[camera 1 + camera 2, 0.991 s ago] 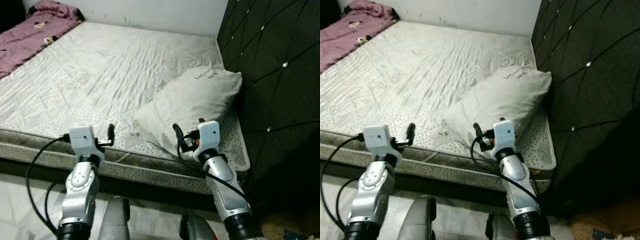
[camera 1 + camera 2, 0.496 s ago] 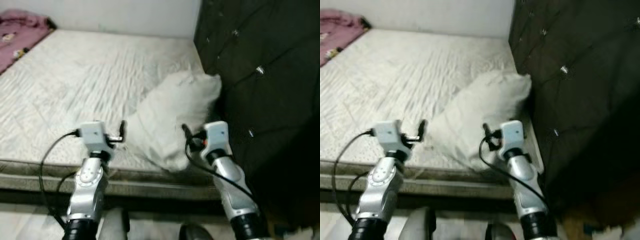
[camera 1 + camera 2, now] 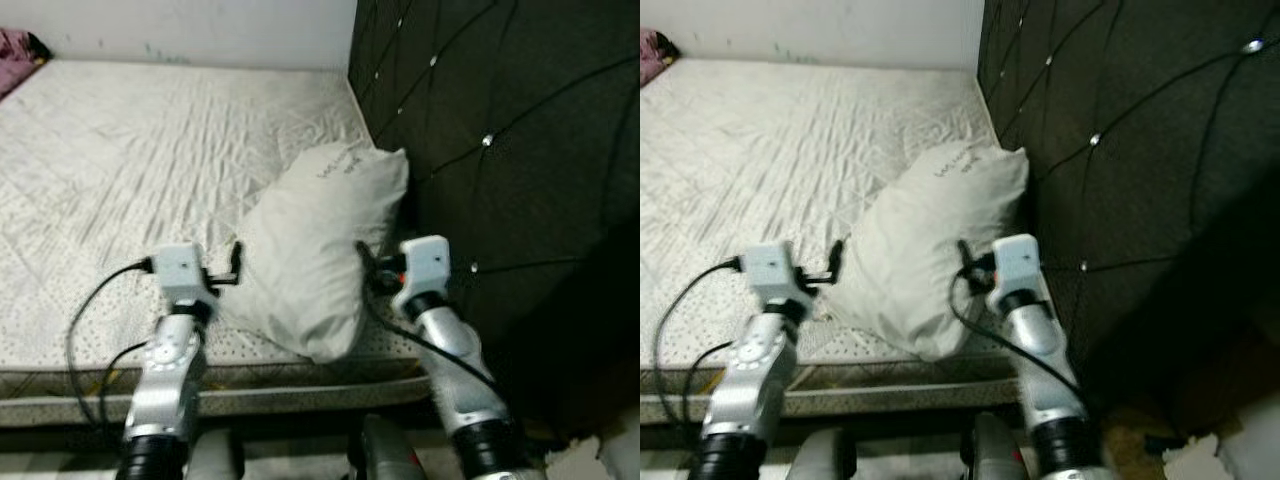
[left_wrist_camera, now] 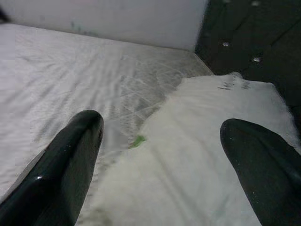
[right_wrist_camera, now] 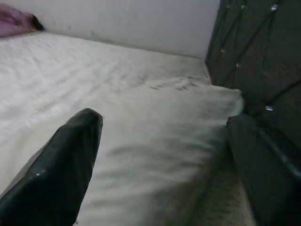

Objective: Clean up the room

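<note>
Bare quilted white mattress [image 3: 150,150], camera swung right (pink blanket nearly gone), rumpled white pillow [image 3: 310,250] now between spread-fingered left gripper [image 3: 236,263] and right gripper [image 3: 365,262].

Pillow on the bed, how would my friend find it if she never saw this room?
Look at the big white mattress and go to the corner by the dark padded headboard. The pillow lies there, between the left hand and right hand. It's the puffy off-white lump with small dark writing near its top.

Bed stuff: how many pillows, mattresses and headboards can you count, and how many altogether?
pillow: 1
mattress: 1
black tufted headboard: 1
Total: 3
</note>
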